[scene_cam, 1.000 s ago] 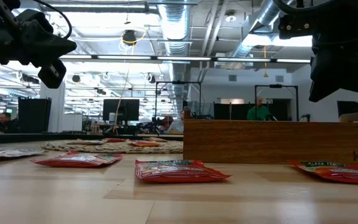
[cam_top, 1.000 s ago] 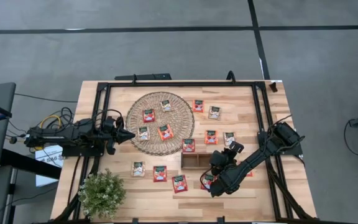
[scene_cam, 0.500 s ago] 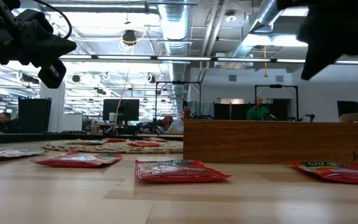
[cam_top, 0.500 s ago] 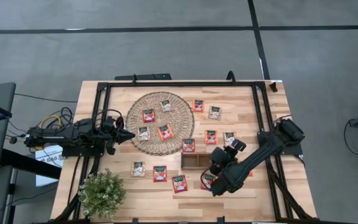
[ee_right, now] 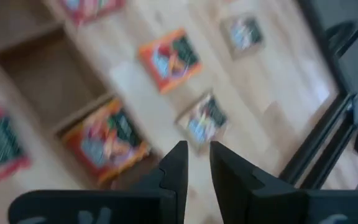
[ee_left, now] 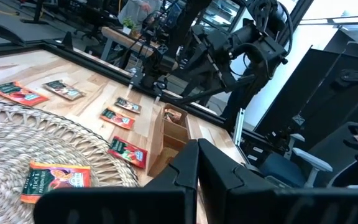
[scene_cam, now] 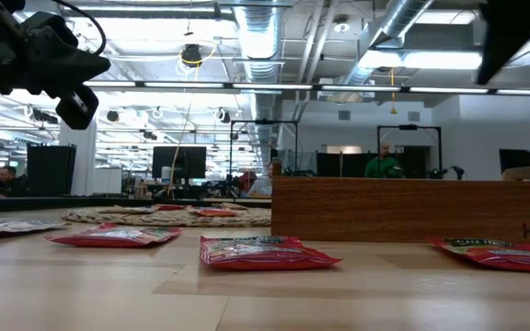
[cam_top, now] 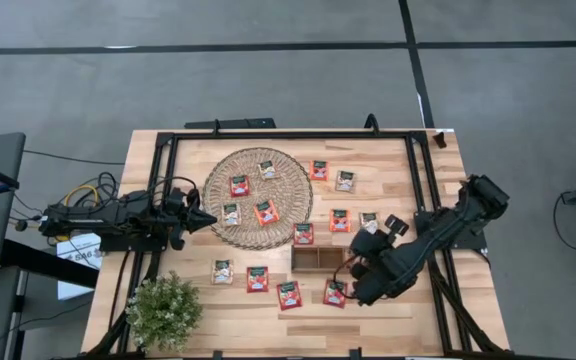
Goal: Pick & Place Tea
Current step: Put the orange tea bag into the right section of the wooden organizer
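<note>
Pale wooden bench [cam_top: 388, 160] checked from above. Right jaws [ee_right: 196, 149] lifted up from end compartment of narrow brown wooden tray [cam_top: 313, 258]; narrowly parted, nothing gripped. Orange sachet [ee_right: 104, 146] apparently lying in that compartment: judged delivered. Hidden by arm from above, glimpsed in left wrist view. Left jaws [ee_left: 194, 155] clenched, idle beside round woven wicker mat [cam_top: 258, 197].

Even bright overhead light, ceiling-lamp glare in low view, right wrist view motion-blurred
</note>
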